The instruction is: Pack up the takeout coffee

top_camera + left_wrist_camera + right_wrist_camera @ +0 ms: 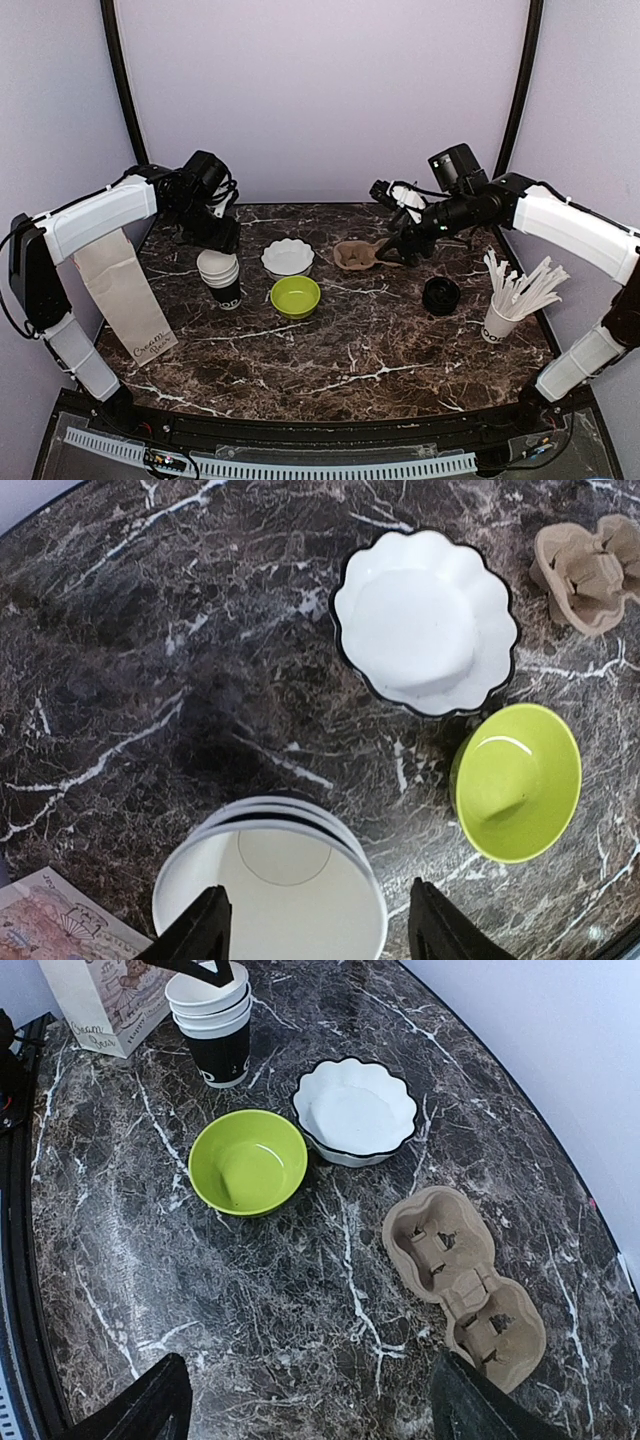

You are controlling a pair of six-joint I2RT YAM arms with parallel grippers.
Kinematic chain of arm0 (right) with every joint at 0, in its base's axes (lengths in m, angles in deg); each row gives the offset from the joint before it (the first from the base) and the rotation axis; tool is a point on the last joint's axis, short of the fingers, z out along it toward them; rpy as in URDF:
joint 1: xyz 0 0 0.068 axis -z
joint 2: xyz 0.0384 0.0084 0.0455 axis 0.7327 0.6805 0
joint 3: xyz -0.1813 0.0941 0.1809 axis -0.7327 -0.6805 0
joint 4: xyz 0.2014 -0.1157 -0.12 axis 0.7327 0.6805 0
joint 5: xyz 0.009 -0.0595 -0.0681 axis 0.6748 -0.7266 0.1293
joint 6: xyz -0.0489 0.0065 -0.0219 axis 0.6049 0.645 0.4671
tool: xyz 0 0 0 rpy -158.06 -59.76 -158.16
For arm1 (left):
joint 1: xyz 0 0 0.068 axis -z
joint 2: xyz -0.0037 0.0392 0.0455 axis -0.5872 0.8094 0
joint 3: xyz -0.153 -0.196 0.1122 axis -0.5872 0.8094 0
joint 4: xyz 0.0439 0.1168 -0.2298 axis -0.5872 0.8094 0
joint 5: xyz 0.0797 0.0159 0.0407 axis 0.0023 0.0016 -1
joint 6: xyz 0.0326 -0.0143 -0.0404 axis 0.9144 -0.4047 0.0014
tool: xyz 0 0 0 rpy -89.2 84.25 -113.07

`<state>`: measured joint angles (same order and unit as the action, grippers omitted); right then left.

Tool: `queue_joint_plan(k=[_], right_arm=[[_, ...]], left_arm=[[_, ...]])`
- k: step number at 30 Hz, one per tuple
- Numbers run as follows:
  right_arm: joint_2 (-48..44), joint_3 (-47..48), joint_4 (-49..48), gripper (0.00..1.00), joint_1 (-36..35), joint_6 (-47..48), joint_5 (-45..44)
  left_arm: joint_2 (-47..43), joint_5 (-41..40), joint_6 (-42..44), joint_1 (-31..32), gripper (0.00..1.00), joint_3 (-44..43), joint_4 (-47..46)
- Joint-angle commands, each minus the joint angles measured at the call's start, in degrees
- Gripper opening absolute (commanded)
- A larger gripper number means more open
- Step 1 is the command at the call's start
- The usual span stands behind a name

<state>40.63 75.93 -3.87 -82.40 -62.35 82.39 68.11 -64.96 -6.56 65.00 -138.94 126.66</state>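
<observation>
Dark white-veined marble table (330, 350) amid plain pale lilac walls (320, 90), black corner posts (125, 80).

Reckoned from the lime-green round bowl (295, 296) near the middle of the dark marble-veined tabletop (330, 380): just behind, almost touching, white scallop-rimmed bowl (287, 257). Close on the left, upright stack of white paper cups with a black one at the bottom, nested one in another. Farther left, by the table's left edge, tan paper bag (125, 293) with handwriting low on its face. Behind and to the right, apart from the green bowl, brown moulded-cardboard two-cup carrier (357, 254), lying flat with pockets upward. Well to the right, roughly level, small stack of black plastic lids (441, 295), standing alone. Farther right still and a little nearer the front edge, white paper cup (497, 322) holding white sticks (525, 285), upright in it
</observation>
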Motion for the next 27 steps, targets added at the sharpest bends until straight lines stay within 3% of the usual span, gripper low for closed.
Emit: queue_joint_plan(k=[1,8,15,27], right_arm=[[-1.9,-1.1,0.4,0.83,-0.5,1.1,0.9],[-2.7,-1.8,0.5,0.82,-0.6,1.6,0.0],[-2.8,-2.4,0.6,0.82,-0.6,1.8,-0.4],[-3.1,-3.6,0.2,0.81,-0.6,1.9,-0.7]], left_arm=[[-0.6,1.4,-2.4,0.8,0.61,-2.9,6.3],[0.6,4.8,-3.2,2.7,0.55,-4.5,10.8],[5.8,0.3,-3.3,4.4,0.49,-7.7,15.7],[8.9,-2.8,-4.1,5.1,0.24,-10.5,18.2]])
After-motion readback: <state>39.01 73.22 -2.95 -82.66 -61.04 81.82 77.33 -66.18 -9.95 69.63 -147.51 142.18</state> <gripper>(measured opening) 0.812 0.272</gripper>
